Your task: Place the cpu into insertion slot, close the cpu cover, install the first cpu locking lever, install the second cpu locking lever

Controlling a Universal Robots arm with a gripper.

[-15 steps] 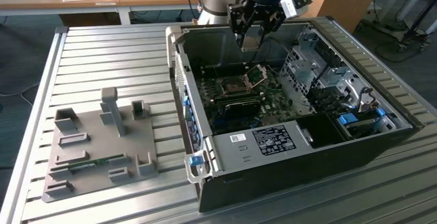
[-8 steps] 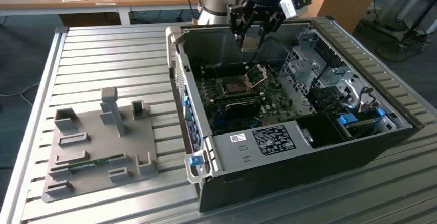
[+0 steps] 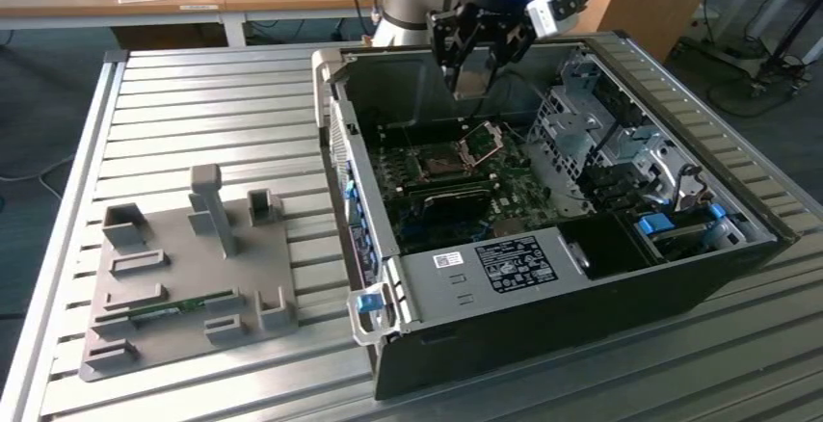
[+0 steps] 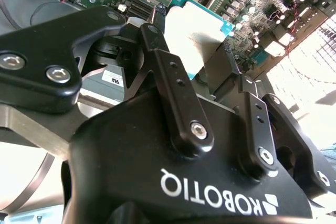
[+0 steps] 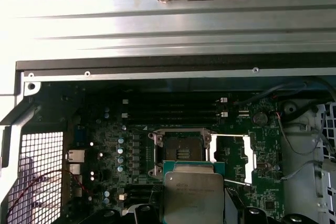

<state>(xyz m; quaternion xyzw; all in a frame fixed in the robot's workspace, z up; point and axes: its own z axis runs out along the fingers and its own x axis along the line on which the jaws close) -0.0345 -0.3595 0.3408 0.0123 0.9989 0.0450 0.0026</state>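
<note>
My gripper hangs inside the open computer case, shut on the cpu, a flat square chip with a silver-grey top and green edge. In the second wrist view the cpu sits between the two black fingers. The insertion slot lies on the green motherboard just beyond the chip, dark and uncovered. The cpu cover is swung open to one side of the slot; in the exterior view the cover stands up beside the slot. A locking lever shows as a thin silver bar, distinct from the slot's frame.
The black case has walls all around the board and a metal drive cage on the exterior view's right. A grey fixture with a green memory stick rests on the ribbed metal table. Cables run near the board.
</note>
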